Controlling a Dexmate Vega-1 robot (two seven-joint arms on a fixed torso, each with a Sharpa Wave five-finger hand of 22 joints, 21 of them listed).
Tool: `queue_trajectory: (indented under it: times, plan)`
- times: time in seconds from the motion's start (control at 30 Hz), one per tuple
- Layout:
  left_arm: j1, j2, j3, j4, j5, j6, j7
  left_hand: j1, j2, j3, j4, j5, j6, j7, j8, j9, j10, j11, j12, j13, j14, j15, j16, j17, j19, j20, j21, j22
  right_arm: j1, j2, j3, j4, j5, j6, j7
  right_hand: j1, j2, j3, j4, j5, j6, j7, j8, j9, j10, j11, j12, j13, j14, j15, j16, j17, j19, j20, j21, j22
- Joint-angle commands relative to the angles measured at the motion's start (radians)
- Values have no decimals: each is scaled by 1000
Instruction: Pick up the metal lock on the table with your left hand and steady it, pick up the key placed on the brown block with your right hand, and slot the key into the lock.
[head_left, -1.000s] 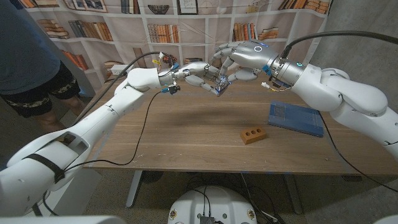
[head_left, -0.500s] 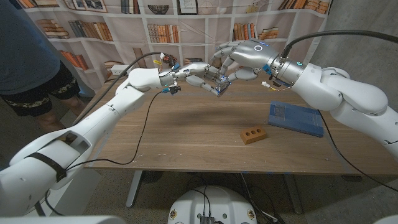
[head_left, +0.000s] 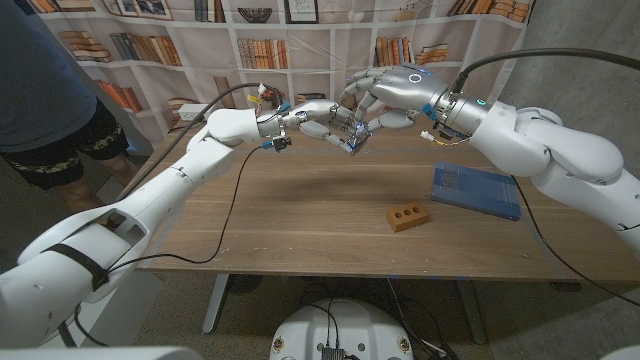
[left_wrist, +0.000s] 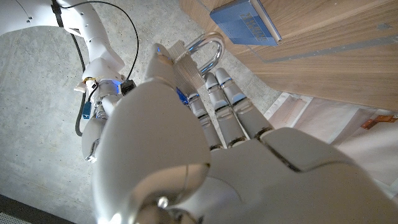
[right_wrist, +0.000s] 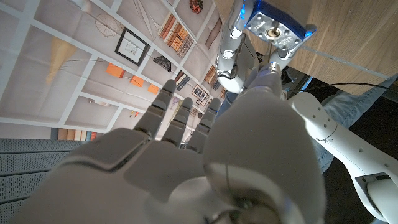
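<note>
Both hands meet in the air over the far middle of the table (head_left: 300, 215). Left hand (head_left: 318, 118) grips the lock (head_left: 354, 140), its body pinched between thumb and fingertips. In the left wrist view the shackle (left_wrist: 205, 50) sticks out past the fingertips. In the right wrist view the lock's keyhole end (right_wrist: 273, 28) faces the right hand, blue-edged, keyway in plain sight. Judged: it is held so to give the key a straight line in.

Right hand (head_left: 392, 92) is just right of the lock, fingers curled and thumb reaching toward the keyhole face. The key itself is too small or hidden to make out, so whether the hand pinches it or closes on nothing cannot be told, nor whether it has entered the keyway.

Brown block (head_left: 407, 216) lies on the near right of the table, no key on top. Blue pad (head_left: 476, 190) to its far right.

Judged step: alignment or insertion. Risk: the lock twisting in the grip under push.
</note>
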Motion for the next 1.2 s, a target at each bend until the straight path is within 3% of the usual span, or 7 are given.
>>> queue_trajectory:
  times: [0.03, 1.2]
  plan:
    - [3, -3, -1, 0, -2, -4, 4, -4, 6, 2, 5, 5, 8, 7, 4, 3, 1, 3, 4, 2, 4, -95, 2, 3, -2, -22, 8, 2, 2, -5, -3, 1, 3, 0, 3, 7, 2, -4, 7, 7, 0, -4, 7, 2, 10, 0, 0, 3, 11, -65, 6, 6, 2, 2, 1, 5]
    - [1, 1, 2, -10, -1, 9, -2, -6, 5, 5, 6, 5, 12, 7, 5, 3, 2, 5, 4, 2, 4, -93, 2, 3, -1, -20, 9, 2, 5, -8, -5, 4, 15, -1, 14, 3, 3, -2, 11, 8, -4, -4, 11, 7, 11, 0, 0, 3, 20, -70, 8, 7, 7, 6, 2, 5]
